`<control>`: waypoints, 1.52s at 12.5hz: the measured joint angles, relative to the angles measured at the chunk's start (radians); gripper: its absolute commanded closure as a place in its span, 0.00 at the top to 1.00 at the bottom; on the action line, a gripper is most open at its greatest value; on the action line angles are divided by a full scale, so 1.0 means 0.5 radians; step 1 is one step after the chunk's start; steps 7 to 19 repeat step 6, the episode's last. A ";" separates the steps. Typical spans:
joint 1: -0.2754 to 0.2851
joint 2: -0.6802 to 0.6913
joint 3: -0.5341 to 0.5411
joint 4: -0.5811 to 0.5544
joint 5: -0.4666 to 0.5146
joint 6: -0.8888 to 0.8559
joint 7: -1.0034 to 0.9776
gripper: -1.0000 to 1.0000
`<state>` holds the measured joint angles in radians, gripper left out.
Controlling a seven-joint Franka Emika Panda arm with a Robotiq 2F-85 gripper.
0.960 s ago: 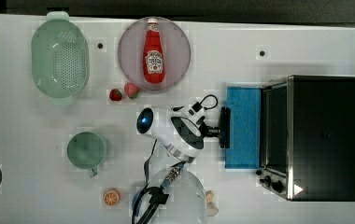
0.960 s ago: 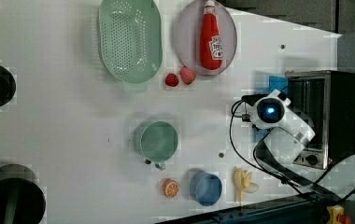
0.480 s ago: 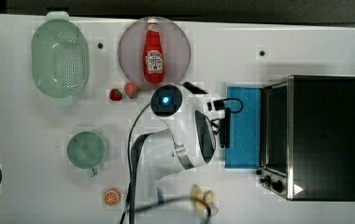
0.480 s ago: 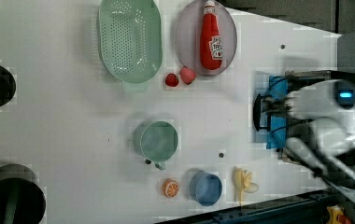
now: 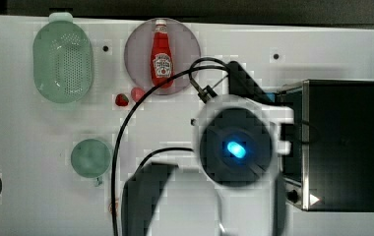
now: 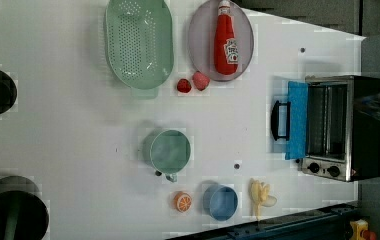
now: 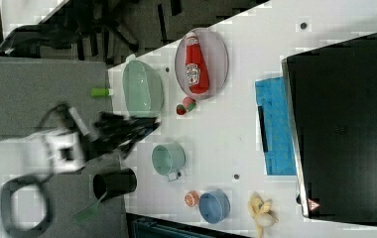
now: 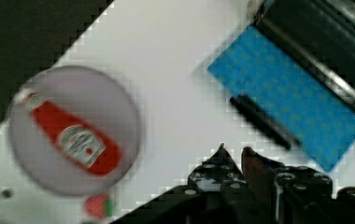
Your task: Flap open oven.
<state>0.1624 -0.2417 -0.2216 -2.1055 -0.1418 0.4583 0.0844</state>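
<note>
Arm risen toward top camera since before | oven (image 6: 345,127) door flapped down | claw (image 8: 234,151) nearly clenched, empty

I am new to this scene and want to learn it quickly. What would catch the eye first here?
The oven at the left view's right, its blue glass door flapped down onto the white table. Next, the red ketchup bottle lying on a round plate near the left view's top, beside a green colander.

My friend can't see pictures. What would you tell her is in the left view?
A toaster oven sits on a white table with its blue door flapped down open. Nearby are a ketchup bottle on a plate, a green colander and a green cup.
</note>
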 measured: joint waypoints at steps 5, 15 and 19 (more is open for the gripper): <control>-0.033 -0.186 -0.023 0.316 0.065 -0.575 0.005 0.17; -0.035 -0.170 -0.022 0.352 0.078 -0.581 0.006 0.17; -0.035 -0.170 -0.022 0.352 0.078 -0.581 0.006 0.17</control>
